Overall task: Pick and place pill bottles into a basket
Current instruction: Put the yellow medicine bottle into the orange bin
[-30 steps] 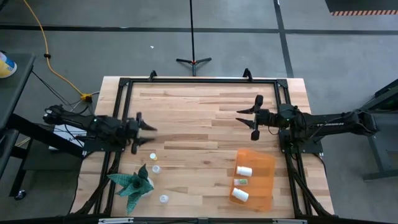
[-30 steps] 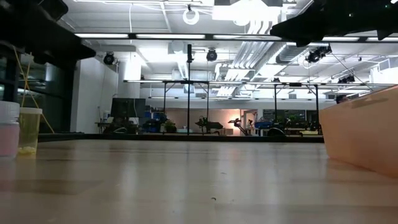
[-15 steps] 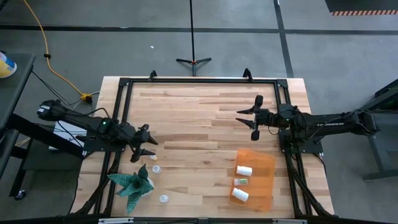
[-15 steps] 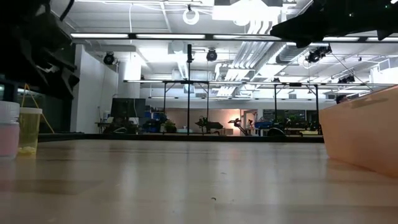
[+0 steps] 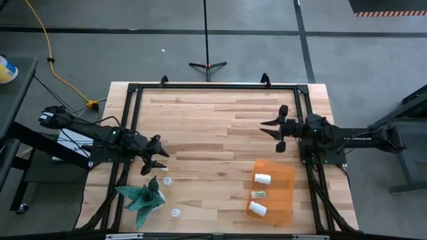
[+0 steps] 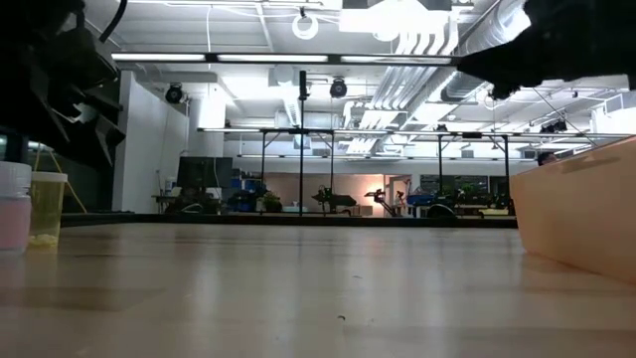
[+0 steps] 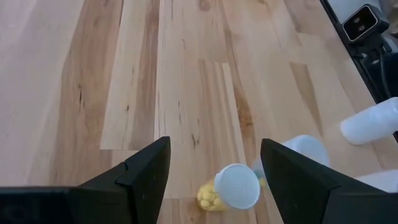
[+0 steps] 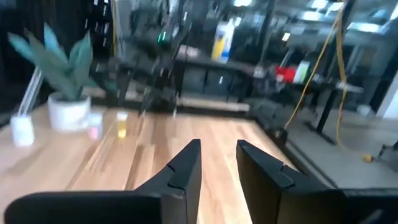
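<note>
Wooden tabletop [image 5: 213,127] fills the lower middle of my overhead feed. Near its right front corner I see the orange basket [image 5: 283,175] with three pill bottles [image 5: 262,179] lying inside. Three more bottles [image 5: 164,168] stand at front left beside the green plant [image 5: 141,197]. My left gripper [image 5: 157,156] hangs just over them, fingers spread, empty. My right gripper [image 5: 275,128] waits behind the basket, fingers narrowly parted, holding nothing.

The basket [image 6: 581,214] is cut off at the low view's edge, hiding its pill bottles.
</note>
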Available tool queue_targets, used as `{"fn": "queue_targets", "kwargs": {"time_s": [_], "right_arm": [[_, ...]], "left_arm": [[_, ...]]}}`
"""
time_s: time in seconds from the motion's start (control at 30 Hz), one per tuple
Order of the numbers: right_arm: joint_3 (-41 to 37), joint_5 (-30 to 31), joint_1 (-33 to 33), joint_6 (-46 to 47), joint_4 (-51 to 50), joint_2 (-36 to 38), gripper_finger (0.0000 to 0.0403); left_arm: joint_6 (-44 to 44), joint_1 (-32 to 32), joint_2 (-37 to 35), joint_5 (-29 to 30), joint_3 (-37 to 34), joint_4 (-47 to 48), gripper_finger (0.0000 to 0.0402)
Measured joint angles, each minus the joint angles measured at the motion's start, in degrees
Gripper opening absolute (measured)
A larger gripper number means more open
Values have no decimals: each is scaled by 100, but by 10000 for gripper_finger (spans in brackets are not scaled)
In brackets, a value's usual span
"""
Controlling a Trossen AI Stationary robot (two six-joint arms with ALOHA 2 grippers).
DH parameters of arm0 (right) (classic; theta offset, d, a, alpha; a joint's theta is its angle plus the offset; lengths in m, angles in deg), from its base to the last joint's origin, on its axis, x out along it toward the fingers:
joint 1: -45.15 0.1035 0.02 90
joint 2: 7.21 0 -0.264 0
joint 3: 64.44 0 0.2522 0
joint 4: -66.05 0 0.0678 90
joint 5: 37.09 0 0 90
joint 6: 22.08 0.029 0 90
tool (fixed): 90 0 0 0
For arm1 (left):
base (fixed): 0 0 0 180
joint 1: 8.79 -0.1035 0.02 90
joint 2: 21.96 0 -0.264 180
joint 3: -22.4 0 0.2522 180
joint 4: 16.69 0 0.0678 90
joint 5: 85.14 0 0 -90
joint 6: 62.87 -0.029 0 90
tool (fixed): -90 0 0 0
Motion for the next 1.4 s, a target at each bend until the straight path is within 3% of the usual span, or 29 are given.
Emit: {"fn": "queue_targets", "kwargs": {"time_s": [0.17, 0.33, 1.4], "right_arm": [[-665, 93, -3, 86, 638, 679, 85], [-933, 309, -3, 339, 853, 986, 85], [-929, 453, -3, 290, 832, 971, 85]], "left_arm": [[-87, 0, 0, -34, 0, 3, 285], [-90, 0, 0, -423, 0, 73, 285], [199, 2, 258, -422, -2, 403, 285]]}}
